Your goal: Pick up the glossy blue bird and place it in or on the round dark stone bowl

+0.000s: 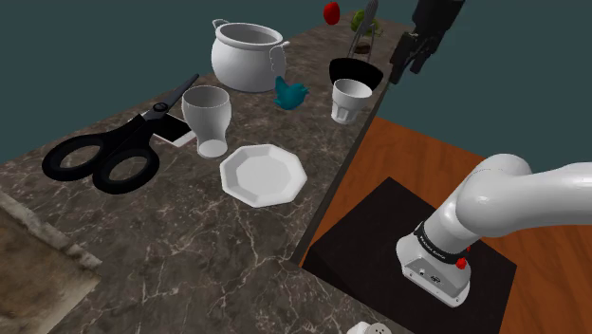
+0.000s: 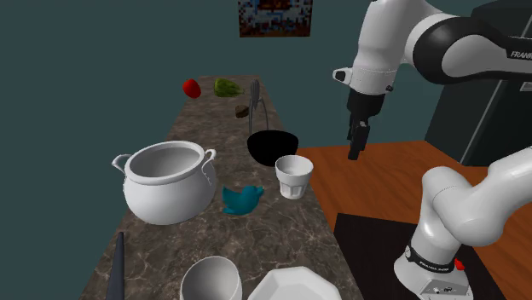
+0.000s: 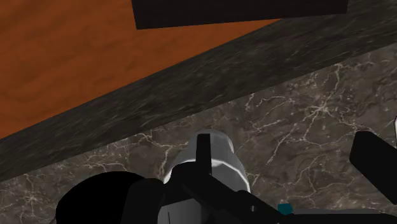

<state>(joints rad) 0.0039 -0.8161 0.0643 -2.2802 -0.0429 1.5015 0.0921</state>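
While the gripper [image 1: 410, 57] hovers past the counter [image 1: 190, 247] edge in the shoulder view, fingers apart, gripping nothing, the bird [image 1: 291, 93] sits on the counter between pot [image 1: 247, 55] and cup [image 1: 351, 100]. Bowl [image 1: 356, 73] is just behind the cup, nearer the gripper than the bird is. Glass [image 1: 207, 119], plate [image 1: 261, 174] and scissors [image 1: 95, 157] lie nearer the camera, well apart from the bird.

Second exterior view: gripper [image 2: 358, 141] hangs to the right of bowl [image 2: 273, 147] and cup [image 2: 294, 176], above counter height. Bird [image 2: 241, 199] is just beside the pot [image 2: 166, 181], near the cup; the cup stands between bird and gripper. Bird's long axis runs across the counter, pot side to cup side; the end toward the cup tips upward. Head from tail: cannot tell. Bowl is behind the bird, with nothing between them.

Wrist view: fingers [image 3: 375, 156] stand apart with counter, part of the cup and a bit of the bird in view between them. Cup [image 3: 213, 159] is partly behind one finger, bowl [image 3: 95, 200] beside it. A teal sliver of bird [image 3: 285, 208] shows on the cup's other side.
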